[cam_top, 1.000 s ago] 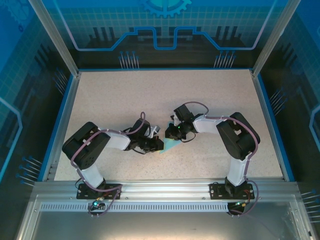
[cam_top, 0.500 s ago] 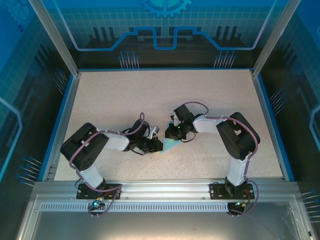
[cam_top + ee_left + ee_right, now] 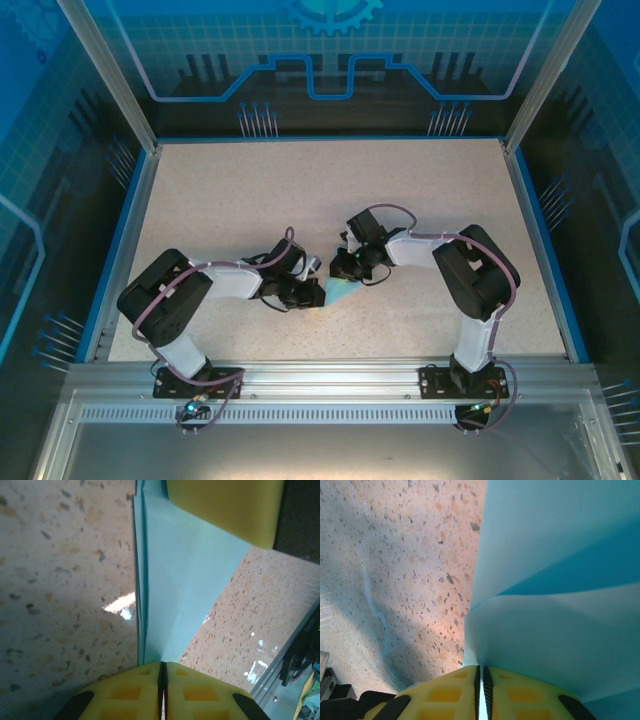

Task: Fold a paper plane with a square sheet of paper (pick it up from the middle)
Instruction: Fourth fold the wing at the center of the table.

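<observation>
paper plane [image 3: 341, 292]: half-made. You see light-blue paper in folded layers, tapering toward one narrow end. It sits near the middle of the tabletop [image 3: 300, 190], between the two end effectors.
height: on the tabletop or just above it; you cannot tell which.
folds: the left wrist view gives you a long straight edge of stacked layers. The right wrist view gives you one crease running across the sheet.
left end effector [image 3: 318, 294]: nearly shut at the narrow end of the paper plane, its yellow fingertips [image 3: 125, 695] pressed on the paper with none pinched between them.
right end effector [image 3: 342, 272]: clenched on the far part of the paper plane, the paper running into the seam of its own pads.
spacing: both end effectors just beside each other, arms reaching inward from the near edge.
</observation>
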